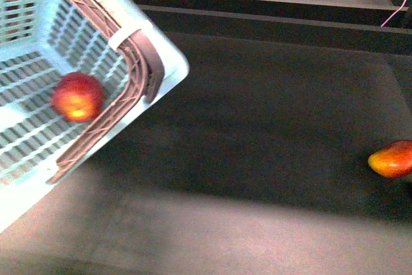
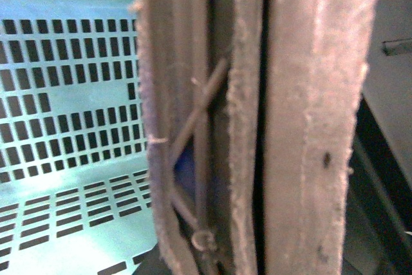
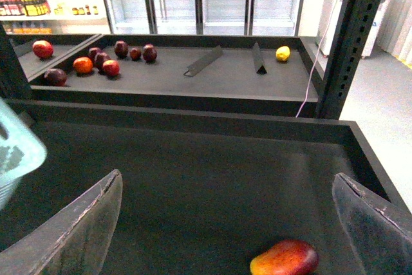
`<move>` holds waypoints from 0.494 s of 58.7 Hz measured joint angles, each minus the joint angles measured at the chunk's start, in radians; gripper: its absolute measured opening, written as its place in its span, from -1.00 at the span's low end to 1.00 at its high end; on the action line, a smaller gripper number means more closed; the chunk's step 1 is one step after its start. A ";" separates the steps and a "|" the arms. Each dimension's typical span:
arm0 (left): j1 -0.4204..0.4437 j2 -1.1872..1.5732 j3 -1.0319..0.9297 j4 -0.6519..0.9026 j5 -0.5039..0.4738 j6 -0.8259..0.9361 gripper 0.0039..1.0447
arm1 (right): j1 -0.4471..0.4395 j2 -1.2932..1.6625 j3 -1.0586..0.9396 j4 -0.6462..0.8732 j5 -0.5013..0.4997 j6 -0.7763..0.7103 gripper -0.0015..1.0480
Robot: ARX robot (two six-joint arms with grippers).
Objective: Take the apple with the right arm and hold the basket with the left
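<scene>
Since apple point(image 1: 78, 96) lies inside basket point(image 1: 26, 43), basket is held tilted by handle point(image 1: 138, 62); left gripper closure cannot be told; right gripper point(image 3: 225, 188) is spread wide, well apart from basket.

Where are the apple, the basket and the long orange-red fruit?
apple point(image 1: 77, 96): front view, middle of its red and yellow skin.
basket point(image 1: 172, 64): front view, pale rounded corner of its rim.
long orange-red fruit point(image 1: 393, 159): front view, middle of its visible side.
</scene>
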 joint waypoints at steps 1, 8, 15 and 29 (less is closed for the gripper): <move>0.003 0.001 0.000 0.006 0.004 -0.012 -0.73 | 0.000 0.000 0.000 0.000 0.000 0.000 0.83; 0.047 0.005 -0.013 0.080 0.030 -0.133 -0.73 | 0.000 0.000 0.000 0.000 0.000 0.000 0.83; 0.120 0.029 -0.053 0.163 0.041 -0.253 -0.73 | 0.000 0.000 0.000 0.000 0.000 0.000 0.83; 0.170 0.154 -0.084 0.255 0.111 -0.409 -0.73 | 0.000 0.000 0.000 0.000 0.000 0.000 0.83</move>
